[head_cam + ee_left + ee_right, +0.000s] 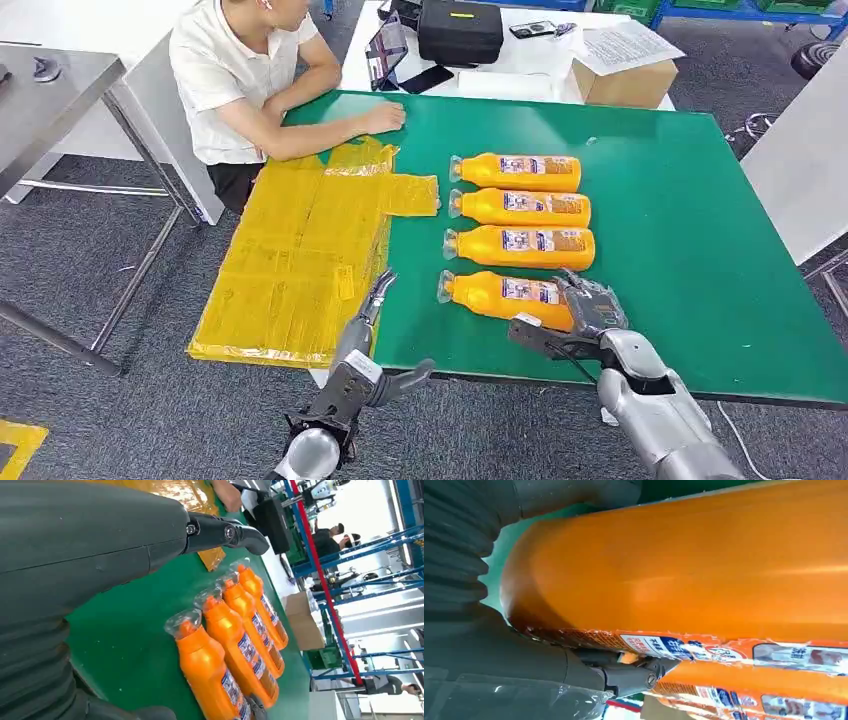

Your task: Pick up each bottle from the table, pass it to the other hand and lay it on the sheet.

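Head view: right hand (585, 305) grips nearest bottle (500, 296) | left wrist view: left hand (220, 532) spread, holding nothing.

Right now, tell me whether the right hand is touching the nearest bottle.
Touching. In the right wrist view the thumb and fingers of the right hand wrap the base of the nearest bottle; the head view agrees.
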